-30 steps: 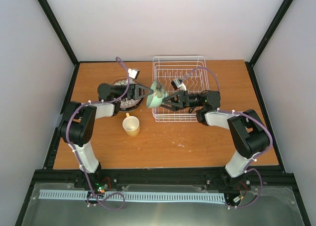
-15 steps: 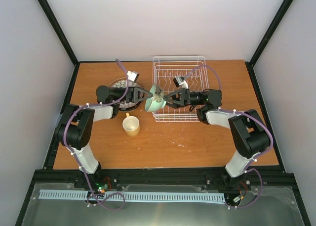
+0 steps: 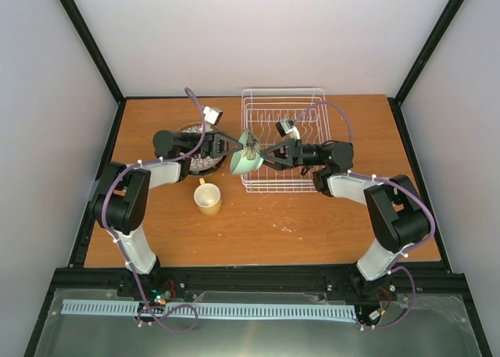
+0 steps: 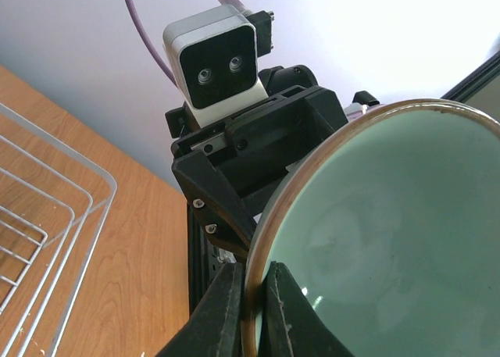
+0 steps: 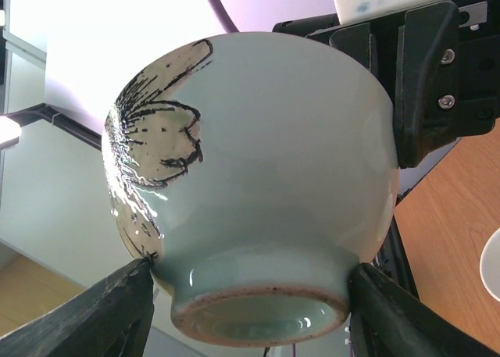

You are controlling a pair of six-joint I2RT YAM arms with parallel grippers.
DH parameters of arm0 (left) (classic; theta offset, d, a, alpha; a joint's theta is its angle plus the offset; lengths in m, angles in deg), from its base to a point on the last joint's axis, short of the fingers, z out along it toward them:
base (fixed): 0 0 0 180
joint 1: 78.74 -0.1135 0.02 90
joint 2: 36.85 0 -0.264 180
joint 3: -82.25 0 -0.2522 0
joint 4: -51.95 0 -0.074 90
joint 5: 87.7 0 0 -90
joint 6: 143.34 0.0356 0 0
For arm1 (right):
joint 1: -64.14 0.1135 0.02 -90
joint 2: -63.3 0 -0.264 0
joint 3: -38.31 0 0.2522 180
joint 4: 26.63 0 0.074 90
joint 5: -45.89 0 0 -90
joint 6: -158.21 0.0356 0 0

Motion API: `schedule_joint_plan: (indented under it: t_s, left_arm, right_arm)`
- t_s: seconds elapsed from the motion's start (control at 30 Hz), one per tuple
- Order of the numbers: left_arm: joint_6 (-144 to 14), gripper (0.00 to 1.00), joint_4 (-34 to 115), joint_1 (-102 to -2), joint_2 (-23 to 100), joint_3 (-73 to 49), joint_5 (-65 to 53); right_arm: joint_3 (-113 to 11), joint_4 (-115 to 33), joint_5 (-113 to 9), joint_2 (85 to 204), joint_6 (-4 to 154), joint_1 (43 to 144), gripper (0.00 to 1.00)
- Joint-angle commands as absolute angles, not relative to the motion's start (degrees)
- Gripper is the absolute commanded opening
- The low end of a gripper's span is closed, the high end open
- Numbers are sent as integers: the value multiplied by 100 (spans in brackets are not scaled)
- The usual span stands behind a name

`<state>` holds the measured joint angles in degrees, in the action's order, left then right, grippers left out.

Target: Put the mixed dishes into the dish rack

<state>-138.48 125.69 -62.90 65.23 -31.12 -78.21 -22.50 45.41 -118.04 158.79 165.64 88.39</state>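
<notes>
The pale green bowl [image 3: 247, 160] hangs tilted in the air between both grippers, at the left edge of the white wire dish rack [image 3: 283, 91]. My left gripper [image 3: 239, 148] is shut on the bowl's rim; in the left wrist view its fingers [image 4: 226, 310] pinch the brown rim of the bowl [image 4: 391, 240]. My right gripper [image 3: 263, 155] has its fingers [image 5: 117, 302] against both sides of the foot of the bowl [image 5: 266, 138]. The yellow mug [image 3: 208, 198] stands on the table in front of the bowl. A stack of plates [image 3: 205, 166] lies under the left arm.
The rack's wire corner [image 4: 47, 208] shows at the left of the left wrist view. The right arm's wrist camera [image 4: 215, 64] faces the left one. The left gripper's body [image 5: 426, 83] sits behind the bowl in the right wrist view. Black frame posts edge the table.
The bowl has turned and shifted slightly between the arms. The right gripper's fingers have closed in only slightly around the bowl's foot. The left gripper keeps its hold on the rim.
</notes>
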Motion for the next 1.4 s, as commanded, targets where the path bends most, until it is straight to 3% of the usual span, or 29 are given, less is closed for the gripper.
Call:
schedule_joint_plan:
  t_s: [0.0,0.5,0.63,0.8,1.0,1.37]
  left_arm:
    - [-13931,1,14269,-6221,6760,-2779,-7650]
    - [-13893,1,14268,-6221,6883,-2805,-7513]
    - [-13916,0,14262,-6221,6941,-2750,-7482]
    - [-13921,1,14269,-6221,7022,-2727,-7469]
    - [-13912,4,14264,-6221,7102,-2762,-7476]
    - [-13993,18,14156,-6238,7297,-2548,-7660]
  right_arm:
    - [-2243,5568,-11770,15535,16524,8944,66]
    - [-2476,5568,-11689,15689,16548,9145,50]
    - [-2483,5562,-11671,15712,16546,9181,39]
    - [-2506,5567,-11657,15738,16557,9182,4]
    - [-2528,5562,-11581,15856,16522,9181,3]
    - [-2360,5556,-11502,15940,16464,8985,3]
